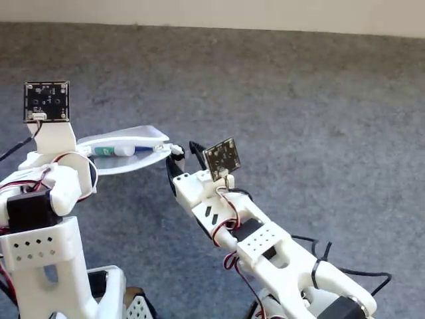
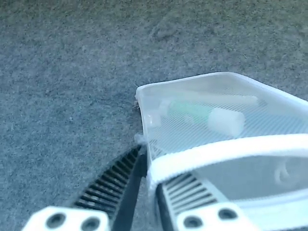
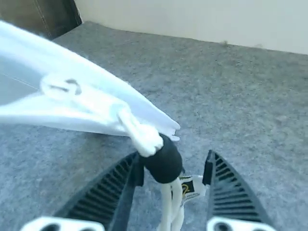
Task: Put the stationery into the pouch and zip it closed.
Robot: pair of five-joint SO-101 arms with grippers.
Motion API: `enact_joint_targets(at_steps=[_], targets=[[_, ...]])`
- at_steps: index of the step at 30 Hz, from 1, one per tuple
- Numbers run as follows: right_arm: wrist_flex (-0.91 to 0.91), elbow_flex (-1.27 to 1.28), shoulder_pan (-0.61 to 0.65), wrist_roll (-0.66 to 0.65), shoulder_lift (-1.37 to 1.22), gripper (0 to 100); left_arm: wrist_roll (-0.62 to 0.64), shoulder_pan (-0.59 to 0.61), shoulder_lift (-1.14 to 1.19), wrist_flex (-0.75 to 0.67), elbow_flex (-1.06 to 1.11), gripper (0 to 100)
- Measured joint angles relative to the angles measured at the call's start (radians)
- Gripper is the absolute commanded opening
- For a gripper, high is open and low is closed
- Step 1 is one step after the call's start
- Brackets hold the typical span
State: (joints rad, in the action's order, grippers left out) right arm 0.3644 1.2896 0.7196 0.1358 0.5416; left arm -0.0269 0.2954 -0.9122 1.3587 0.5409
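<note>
A translucent white pouch (image 1: 129,136) is held off the grey surface beside the left arm. In the left wrist view my left gripper (image 2: 147,161) is shut on the pouch's (image 2: 192,139) white edge band. Through the mesh I see a green-and-white stick (image 2: 197,113) and a blue-handled toothbrush (image 2: 216,98) lying inside. My right gripper (image 1: 174,159) sits at the pouch's other end. Its own view shows this gripper (image 3: 173,159) open, with the black ball zipper pull (image 3: 163,163) between the fingers, touching one and apart from the other. A white cord (image 3: 137,132) ties the ball to the pouch (image 3: 72,96).
Grey carpet-like surface (image 1: 299,100) stretches bare to the back and right. A pale wall (image 1: 265,13) runs along the far edge. Dark furniture (image 3: 48,14) stands at the back in the right wrist view. Black cables (image 1: 345,266) trail off the right arm.
</note>
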Motion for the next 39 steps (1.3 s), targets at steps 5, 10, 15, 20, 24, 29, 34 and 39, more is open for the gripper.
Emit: enact_joint_targets(at_steps=[5, 10, 15, 20, 24, 29, 34, 39], targets=[[0.0, 0.0, 0.0, 0.0, 0.0, 19.1, 0.0, 0.0, 0.0, 0.0, 0.0, 1], [0.0, 0.0, 0.0, -0.078, 0.064, 14.1, 0.0, 0.0, 0.0, 0.0, 0.0, 1], [0.0, 0.0, 0.0, -0.106, 0.078, 8.0, 0.0, 0.0, 0.0, 0.0, 0.0, 1], [0.0, 0.0, 0.0, -0.109, 0.078, 7.7, 0.0, 0.0, 0.0, 0.0, 0.0, 1], [0.0, 0.002, 0.0, -0.109, 0.086, 2.2, 0.0, 0.0, 0.0, 0.0, 0.0, 1], [-0.005, 0.002, 0.0, -0.112, 0.091, 0.4, 0.0, 0.0, 0.0, 0.0, 0.0, 1], [-0.141, 0.002, 0.0, -0.112, 0.118, 0.4, 0.0, 0.0, 0.0, 0.0, 0.0, 1], [-0.368, 0.002, 0.003, -0.112, 0.278, 0.4, 0.0, 0.0, 0.0, 0.0, 0.0, 1]])
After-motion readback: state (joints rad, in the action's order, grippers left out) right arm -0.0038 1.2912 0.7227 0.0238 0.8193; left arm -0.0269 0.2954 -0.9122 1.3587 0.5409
